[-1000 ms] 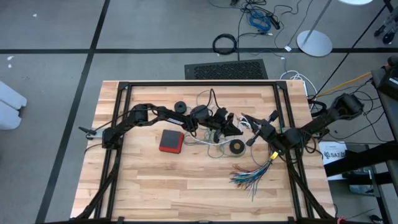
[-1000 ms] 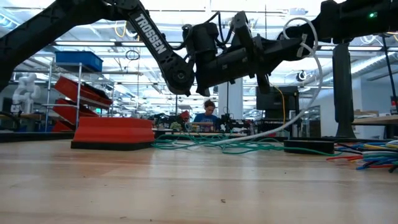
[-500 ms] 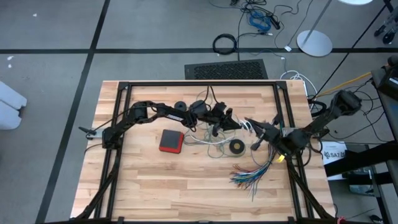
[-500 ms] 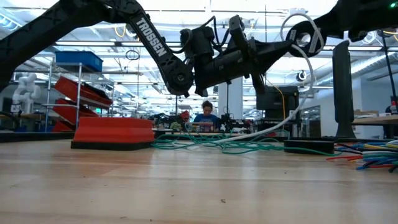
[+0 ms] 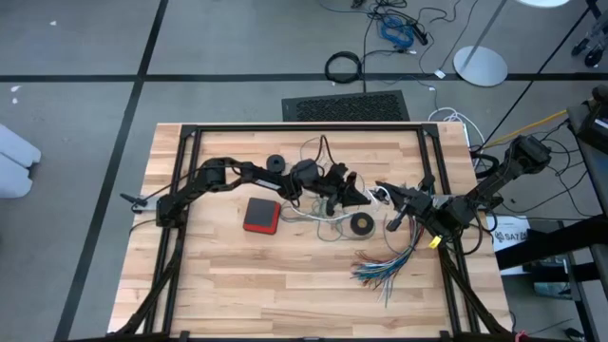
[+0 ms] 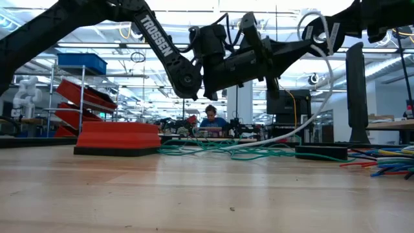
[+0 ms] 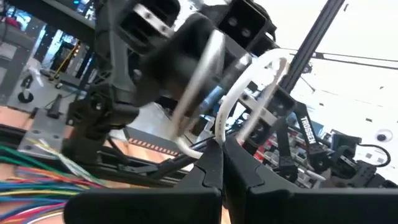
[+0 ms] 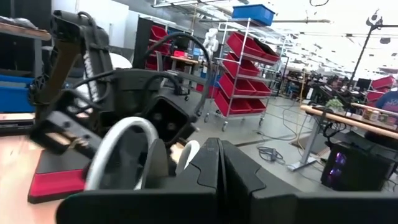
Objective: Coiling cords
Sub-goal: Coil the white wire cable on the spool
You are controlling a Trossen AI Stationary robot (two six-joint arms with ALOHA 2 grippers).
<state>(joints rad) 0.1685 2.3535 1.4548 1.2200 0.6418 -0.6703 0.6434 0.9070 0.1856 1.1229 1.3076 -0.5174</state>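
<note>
- White cord point(image 6: 321, 84) arcs in a loop between the two grippers above the table, then slopes down toward the tabletop in the low view; the same cord point(image 7: 249, 87) curves up past the left fingers in the left wrist view and bends as a pale hoop point(image 8: 121, 146) in the right wrist view.
- Left gripper point(image 5: 366, 198) is raised above the middle of the wooden table point(image 5: 237, 285), its fingers pressed together with the white cord pinched between them.
- Right gripper point(image 5: 382, 188) reaches in from the right side and nearly meets the left one, its jaws likewise clenched; whether the cord sits between them cannot be told.
- Teal-green cord point(image 6: 213, 150) lies loose and tangled on the tabletop beneath the two grippers, beside a red box point(image 5: 261, 215).
- Small black ring point(image 5: 361, 224) rests flat on the table just right of the tangle.
- Fanned bundle of multicoloured wires point(image 5: 385, 266) spreads on the table near the right arm.
- Second black round piece point(image 5: 275, 162) sits on the wood beside the left arm.
</note>
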